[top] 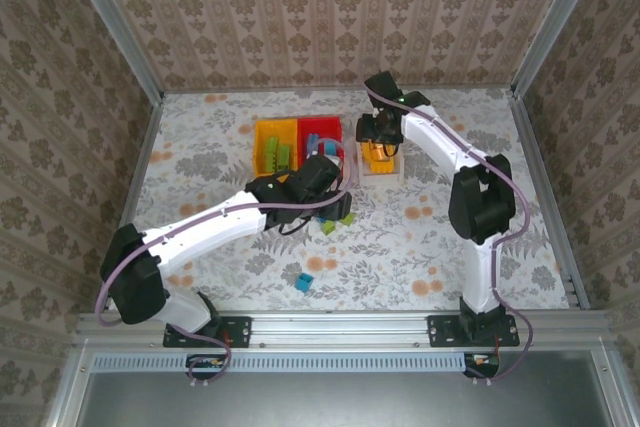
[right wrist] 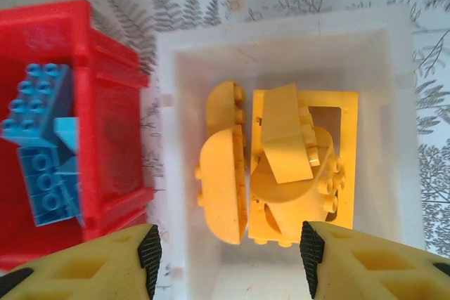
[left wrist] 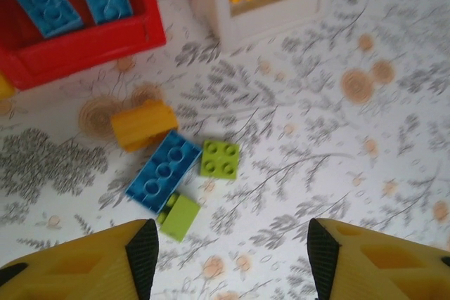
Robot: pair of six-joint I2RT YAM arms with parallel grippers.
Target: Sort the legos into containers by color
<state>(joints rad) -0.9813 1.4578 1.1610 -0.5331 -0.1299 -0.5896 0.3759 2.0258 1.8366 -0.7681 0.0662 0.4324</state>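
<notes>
Floral tabletop: right gripper open, empty above white bin; left gripper open, empty, next likely descends on left-centre orange brick.

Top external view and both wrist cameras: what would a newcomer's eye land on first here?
The white bin, packed with a pile of orange bricks, sits right under the open right gripper, with the red bin of blue bricks beside it. Below the open left gripper, a loose cluster lies on the flowered table: an orange brick, a blue brick and two lime green bricks.
</notes>
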